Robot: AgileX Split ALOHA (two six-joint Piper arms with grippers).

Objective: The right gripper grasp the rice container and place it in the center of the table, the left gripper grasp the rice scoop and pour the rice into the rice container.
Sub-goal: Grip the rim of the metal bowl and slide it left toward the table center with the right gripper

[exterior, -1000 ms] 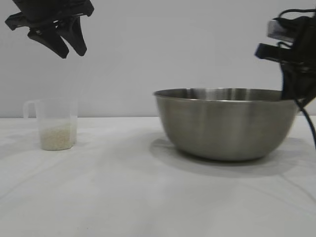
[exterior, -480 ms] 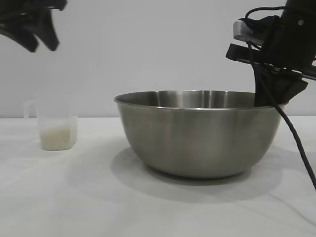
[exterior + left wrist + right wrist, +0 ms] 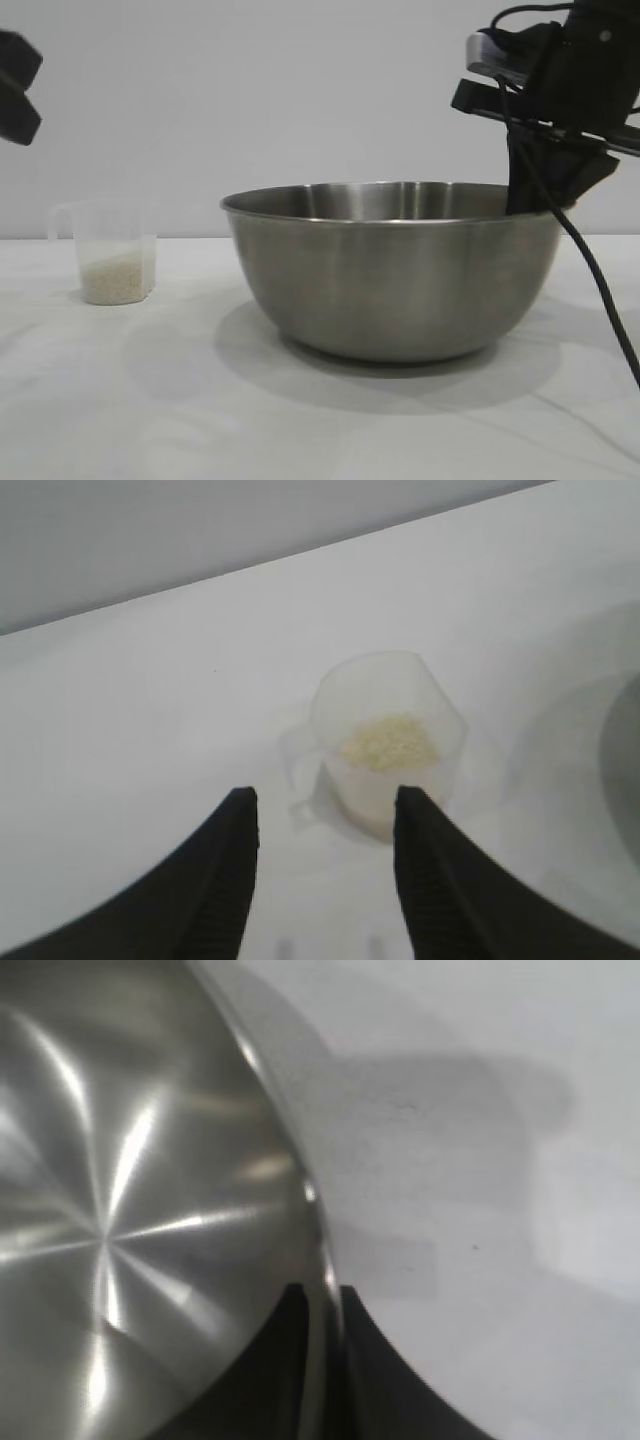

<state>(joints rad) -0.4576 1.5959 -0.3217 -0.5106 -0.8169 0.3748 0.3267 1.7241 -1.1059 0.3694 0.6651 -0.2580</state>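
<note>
2 shifts: the rice container (image 3: 395, 270) has slid to mid-table (image 3: 150, 400), the right gripper (image 3: 322, 1345) loosening astride its rim, while the open left gripper (image 3: 320, 880) has descended toward the rice scoop (image 3: 388, 742) (untouched).

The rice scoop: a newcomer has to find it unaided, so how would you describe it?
On the white table, look left of the big steel bowl. The rice scoop stands apart there, a small clear plastic cup with a side handle and pale rice in its bottom.
</note>
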